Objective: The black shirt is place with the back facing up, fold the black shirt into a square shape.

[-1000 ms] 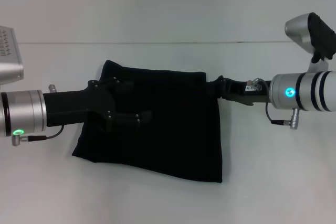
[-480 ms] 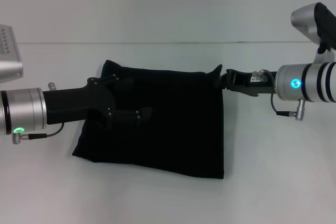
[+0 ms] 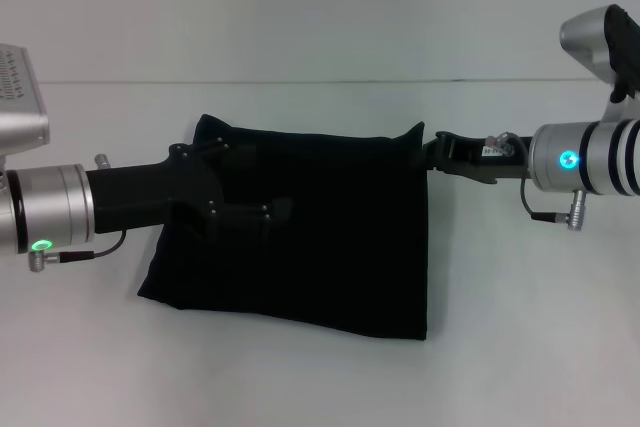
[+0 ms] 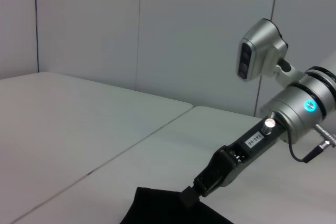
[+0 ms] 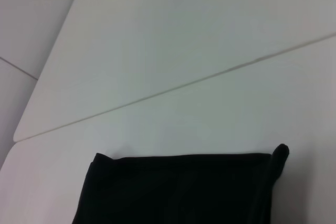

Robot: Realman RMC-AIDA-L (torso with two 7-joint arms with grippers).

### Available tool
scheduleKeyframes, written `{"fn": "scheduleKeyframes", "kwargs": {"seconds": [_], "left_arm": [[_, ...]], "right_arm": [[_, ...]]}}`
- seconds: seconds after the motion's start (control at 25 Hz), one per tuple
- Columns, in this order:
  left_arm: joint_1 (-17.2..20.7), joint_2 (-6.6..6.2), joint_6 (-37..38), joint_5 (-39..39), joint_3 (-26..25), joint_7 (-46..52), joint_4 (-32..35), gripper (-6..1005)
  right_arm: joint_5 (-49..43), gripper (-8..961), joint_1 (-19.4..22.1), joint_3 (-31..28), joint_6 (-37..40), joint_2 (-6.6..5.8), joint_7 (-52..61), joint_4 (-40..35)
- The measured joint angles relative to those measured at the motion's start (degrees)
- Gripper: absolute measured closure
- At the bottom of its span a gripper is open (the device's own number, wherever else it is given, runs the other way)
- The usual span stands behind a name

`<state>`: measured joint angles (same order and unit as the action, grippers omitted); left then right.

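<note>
The black shirt (image 3: 300,237), folded roughly square, lies on the white surface (image 3: 320,27). The right tool (image 3: 432,152), state unclear, is still at its corner; the left tool (image 3: 270,217), state unclear, hovers over it. Folding looks nearly finished.

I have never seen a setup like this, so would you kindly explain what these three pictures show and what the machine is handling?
This is a two-armed robot folding clothes. The wide picture looks down from its head; the other two come from cameras on its wrists. On the white table lies the black shirt, already folded to a rough square. The left gripper hovers over the shirt's left part. The right gripper sits at the shirt's far right corner, which sticks up slightly; the left wrist picture shows it there too.
</note>
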<state>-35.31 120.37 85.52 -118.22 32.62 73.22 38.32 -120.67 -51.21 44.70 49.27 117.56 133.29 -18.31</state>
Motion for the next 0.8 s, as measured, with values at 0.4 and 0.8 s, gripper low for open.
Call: {"fn": "scheduleKeyframes", "kwargs": {"seconds": [0.4, 0.8], "left_arm": [[-1.45, 0.58, -7.23, 0.83, -0.05, 5.32, 0.0, 65], [-4.85, 0.21, -20.71, 2.53, 0.59, 20.06, -1.87, 65]], "right_arm": [[3.83, 776, 5.88, -0.58, 1.03, 1.56, -4.88, -5.67], [9.05, 327, 10.56, -0.62, 11.44, -2.57, -10.41, -7.32]]}}
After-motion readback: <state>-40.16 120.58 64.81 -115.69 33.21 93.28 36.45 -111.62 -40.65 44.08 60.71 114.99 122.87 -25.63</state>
